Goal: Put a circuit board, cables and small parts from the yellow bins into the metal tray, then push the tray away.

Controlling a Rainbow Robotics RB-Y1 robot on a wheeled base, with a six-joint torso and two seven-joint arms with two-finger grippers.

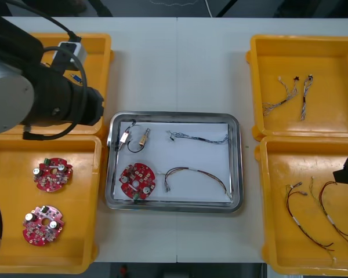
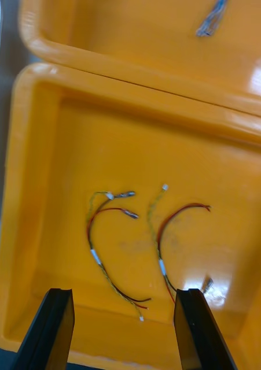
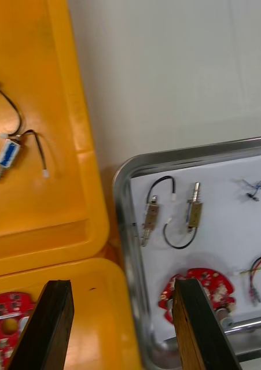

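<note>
Already the metal tray (image 1: 173,208) is loaded, and both grippers hang with fingers spread and empty.

On the tray's white inside lie a red circuit board (image 1: 137,180) at the near left corner, two small metal parts (image 1: 144,138) with thin black cable (image 1: 132,149) looping from them at the far left, a twisted blue and white cable (image 1: 200,138) at the far right, and a red and yellow cable (image 1: 197,172) nearer. The left gripper (image 3: 120,286), fingers wide apart, hangs above the spot where the far left bin (image 3: 78,144) and the near left bin (image 1: 81,202) meet the tray's left rim. The right gripper (image 2: 123,292), equally spread, hovers over the near right bin (image 2: 26,173), where two loose cables (image 2: 98,254) lie side by side. Two spare boards (image 1: 52,174) rest in the near left bin.
</note>
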